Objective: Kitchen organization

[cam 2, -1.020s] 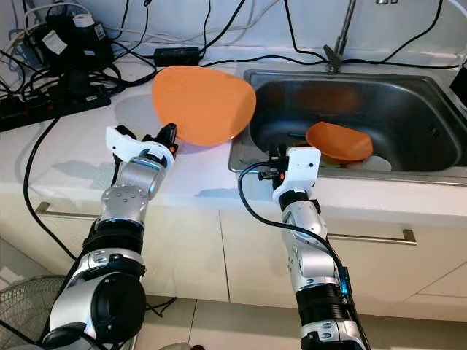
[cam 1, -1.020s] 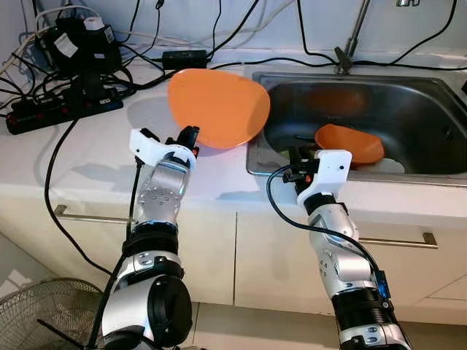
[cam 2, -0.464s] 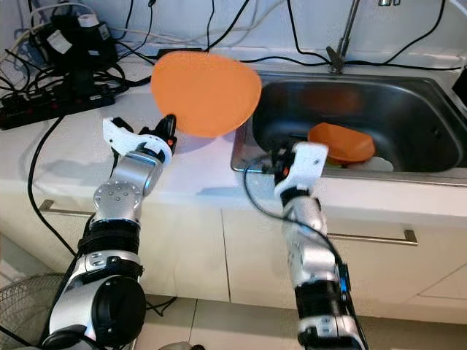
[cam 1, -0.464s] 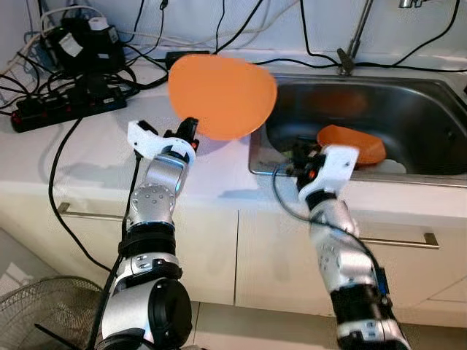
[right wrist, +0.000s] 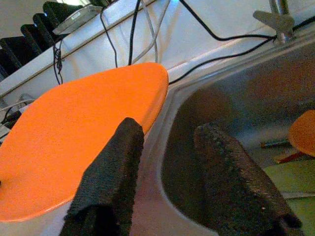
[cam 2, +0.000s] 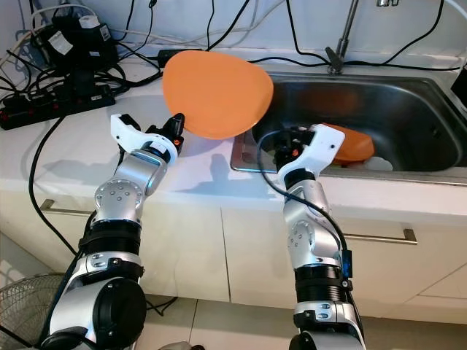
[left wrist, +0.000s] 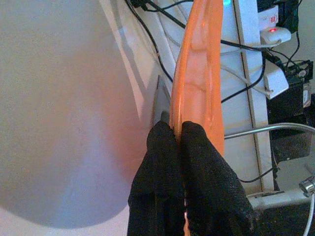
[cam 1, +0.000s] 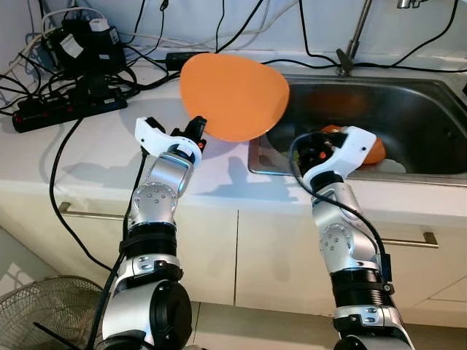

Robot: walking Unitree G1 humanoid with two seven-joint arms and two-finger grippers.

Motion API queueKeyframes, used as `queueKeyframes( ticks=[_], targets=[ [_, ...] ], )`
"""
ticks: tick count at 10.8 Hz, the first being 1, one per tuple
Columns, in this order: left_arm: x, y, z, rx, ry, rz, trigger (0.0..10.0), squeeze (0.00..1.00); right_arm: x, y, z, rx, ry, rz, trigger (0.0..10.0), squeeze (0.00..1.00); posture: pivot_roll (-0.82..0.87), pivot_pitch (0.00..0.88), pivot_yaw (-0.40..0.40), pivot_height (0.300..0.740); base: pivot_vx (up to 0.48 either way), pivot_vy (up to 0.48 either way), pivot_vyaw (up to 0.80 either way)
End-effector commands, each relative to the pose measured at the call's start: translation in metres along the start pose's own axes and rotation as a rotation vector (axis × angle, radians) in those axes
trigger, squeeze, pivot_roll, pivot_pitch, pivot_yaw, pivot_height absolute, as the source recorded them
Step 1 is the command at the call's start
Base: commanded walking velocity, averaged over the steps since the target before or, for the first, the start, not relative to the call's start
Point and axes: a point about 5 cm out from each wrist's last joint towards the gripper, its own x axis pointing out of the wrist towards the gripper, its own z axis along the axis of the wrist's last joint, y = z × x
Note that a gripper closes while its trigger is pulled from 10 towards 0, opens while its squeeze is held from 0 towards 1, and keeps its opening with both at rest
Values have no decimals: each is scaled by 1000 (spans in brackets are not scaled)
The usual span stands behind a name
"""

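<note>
The white bench (cam 1: pixel 95 157) runs across the scene, with a stainless steel sink (cam 1: pixel 408 109) sunk into its right half and a tangle of black power strips and cables (cam 1: pixel 69 73) at its back left corner. In the sink lies a smaller orange dish (cam 2: pixel 349 144) on some pale and green items too hidden to name.

The large flat orange plate (cam 1: pixel 233 95) is held up off the bench, tilted, over the sink's left rim. The left gripper (cam 1: pixel 195 134) holds it by its lower edge; in the left wrist view its fingers (left wrist: pixel 197 162) are pressed together on the thin rim, so the grip is a narrow edge pinch.

The right gripper (right wrist: pixel 170 169) is raised at the sink's front left corner, its fingers spread apart with nothing between them, aimed toward the plate and the basin.

The step in hand looks like carrying the plate across toward the sink, or passing it to the other arm; which of the two cannot be settled from here. Either way the next move calls for keeping the pinch firm, since a plate held by its rim can swing or slip, and clearing the steel rim before lowering. If a handover is meant, the spread fingers need to close on the plate's free edge before the left lets go.
</note>
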Motion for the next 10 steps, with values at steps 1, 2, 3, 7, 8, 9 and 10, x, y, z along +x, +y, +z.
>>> queueKeyframes(
  ticks=[1,2,3,7,8,9,10],
  targets=[
    [-2,-14,-36,-87,70,-57,10000,0,1,2,5,40,-8,-1,10000,1000,40,0,60,740,0,0,0],
    [-2,-15,-37,-84,75,-59,10000,0,2,1,4,74,2,-9,10000,1000,43,0,60,740,0,0,0],
    [-3,-15,-38,-80,87,-68,10000,0,2,1,3,113,17,-11,10000,1000,44,0,60,740,0,0,0],
    [-5,-21,-48,-43,145,-114,10000,0,3,4,-2,155,50,10,10000,0,47,0,62,740,0,0,0],
    [-6,-22,-51,-42,159,-124,10000,0,4,3,-2,162,57,4,10000,0,45,0,62,740,0,0,0],
    [-6,-23,-52,-43,165,-129,10000,0,4,2,-3,167,59,2,10000,0,45,0,62,740,0,0,0],
    [-7,-24,-54,-42,177,-140,10000,0,4,2,-3,188,62,-6,10000,0,44,0,64,740,0,0,0]
  ],
)
